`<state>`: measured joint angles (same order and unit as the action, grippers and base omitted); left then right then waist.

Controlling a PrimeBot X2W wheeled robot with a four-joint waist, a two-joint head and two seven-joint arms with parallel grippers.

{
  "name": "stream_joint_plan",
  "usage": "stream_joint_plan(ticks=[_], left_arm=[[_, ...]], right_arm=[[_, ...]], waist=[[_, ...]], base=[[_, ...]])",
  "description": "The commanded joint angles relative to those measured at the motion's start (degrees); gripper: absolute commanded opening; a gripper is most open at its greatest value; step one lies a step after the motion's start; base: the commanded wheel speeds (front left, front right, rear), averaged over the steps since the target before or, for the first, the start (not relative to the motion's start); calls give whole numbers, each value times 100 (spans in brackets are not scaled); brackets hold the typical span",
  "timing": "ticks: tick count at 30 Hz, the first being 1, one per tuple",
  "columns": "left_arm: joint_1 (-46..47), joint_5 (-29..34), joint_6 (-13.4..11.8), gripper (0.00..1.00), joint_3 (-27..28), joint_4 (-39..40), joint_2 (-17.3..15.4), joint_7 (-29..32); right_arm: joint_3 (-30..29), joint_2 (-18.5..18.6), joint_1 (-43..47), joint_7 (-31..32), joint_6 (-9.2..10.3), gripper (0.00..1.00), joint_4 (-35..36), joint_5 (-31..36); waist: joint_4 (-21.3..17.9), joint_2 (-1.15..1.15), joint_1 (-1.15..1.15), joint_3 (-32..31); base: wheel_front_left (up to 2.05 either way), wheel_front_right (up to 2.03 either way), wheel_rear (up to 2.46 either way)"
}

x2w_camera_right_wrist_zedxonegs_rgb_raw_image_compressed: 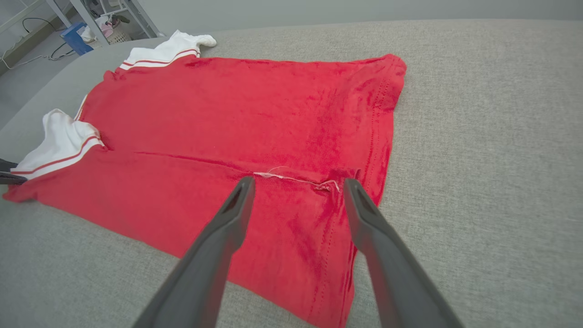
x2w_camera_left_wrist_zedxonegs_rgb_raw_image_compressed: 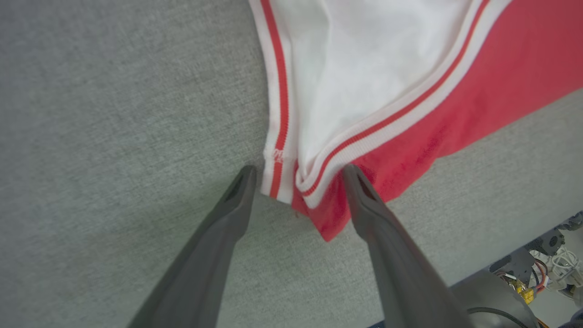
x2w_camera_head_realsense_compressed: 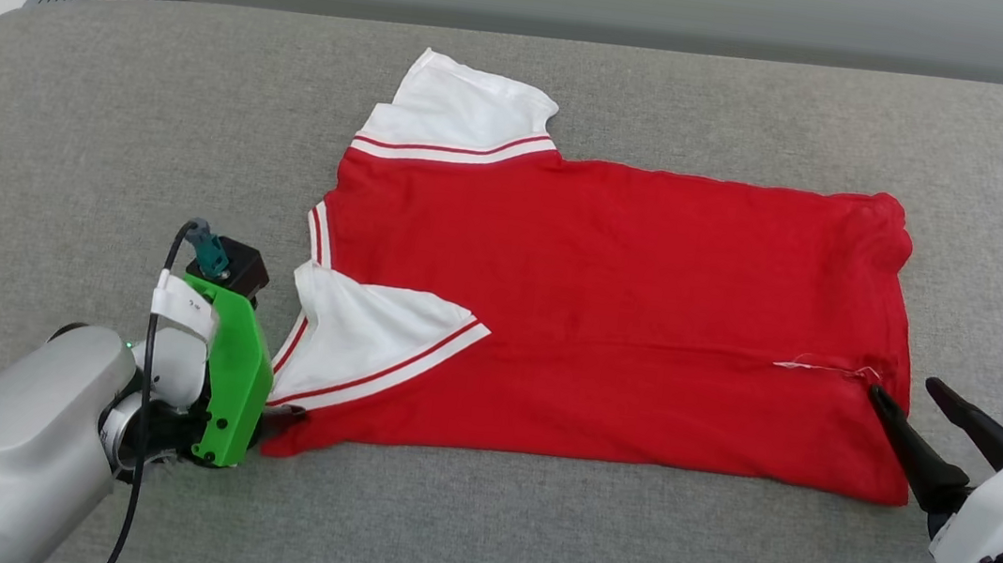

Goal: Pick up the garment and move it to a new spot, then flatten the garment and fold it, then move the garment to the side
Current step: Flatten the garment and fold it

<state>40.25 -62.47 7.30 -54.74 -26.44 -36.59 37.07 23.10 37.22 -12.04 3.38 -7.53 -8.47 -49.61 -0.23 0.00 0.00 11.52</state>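
Garment [x2w_camera_head_realsense_compressed: 611, 313] looks soft, light, will drape. Left gripper [x2w_camera_left_wrist_zedxonegs_rgb_raw_image_compressed: 296, 171] and right gripper [x2w_camera_right_wrist_zedxonegs_rgb_raw_image_compressed: 296, 182]: jaws apart, empty. Best pinched at near-edge corners

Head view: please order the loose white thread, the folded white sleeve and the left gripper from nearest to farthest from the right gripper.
From the right gripper:
1. Loose white thread, at the hem of the garment, just beside the gripper.
2. Folded white sleeve, at the garment's left end.
3. Left gripper, past that sleeve, at the garment's near left corner.

Bright, even, soft light, faint shadows; wrist views bend wide at edges
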Motion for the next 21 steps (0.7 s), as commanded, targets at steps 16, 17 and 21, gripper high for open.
stream_joint_plan(ticks=[16,17,21], left_arm=[[-250,-82,17,0,-447,-533,176,-576],[-223,-99,17,0,-432,-472,149,-696],[-59,66,18,0,-455,-188,-55,-1110]], right_arm=[[-201,-43,-328,36,4,100,87,267],[-243,10,-364,53,4,100,119,320],[-417,222,-515,210,4,100,269,479]], waist=[[-142,0,0,114],[-130,0,0,89],[-88,0,0,-2]], base=[[0,0,0],[0,0,0],[0,0,0]])
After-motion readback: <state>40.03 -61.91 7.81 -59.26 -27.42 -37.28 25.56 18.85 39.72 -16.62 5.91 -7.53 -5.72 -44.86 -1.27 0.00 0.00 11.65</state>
